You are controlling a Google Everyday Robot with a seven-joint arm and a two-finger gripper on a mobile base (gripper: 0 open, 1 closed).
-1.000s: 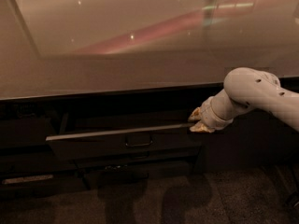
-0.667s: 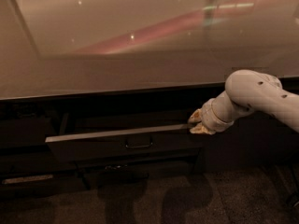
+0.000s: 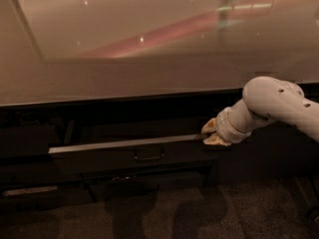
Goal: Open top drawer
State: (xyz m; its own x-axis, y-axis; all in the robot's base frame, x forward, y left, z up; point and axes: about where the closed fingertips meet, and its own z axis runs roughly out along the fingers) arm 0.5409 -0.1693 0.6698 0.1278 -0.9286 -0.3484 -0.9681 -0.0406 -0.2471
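Glossy beige counter point(image 3: 149, 83) over dark cabinet fronts; the top drawer point(image 3: 99, 161) sits partly pulled out just under the counter edge, grey rim showing, centre handle point(image 3: 148, 155) w/ nothing on it. The gripper point(image 3: 212, 134) is at the rim's right end, not the handle, prob. because that corner gives an edge to drag on. Can't tell if the pincer is spread or clamped on the rim.

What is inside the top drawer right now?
The top drawer is pulled partly out, showing its grey rim, but the interior behind it is dark shadow under the countertop; no contents can be made out. The gripper sits at the rim's right end.
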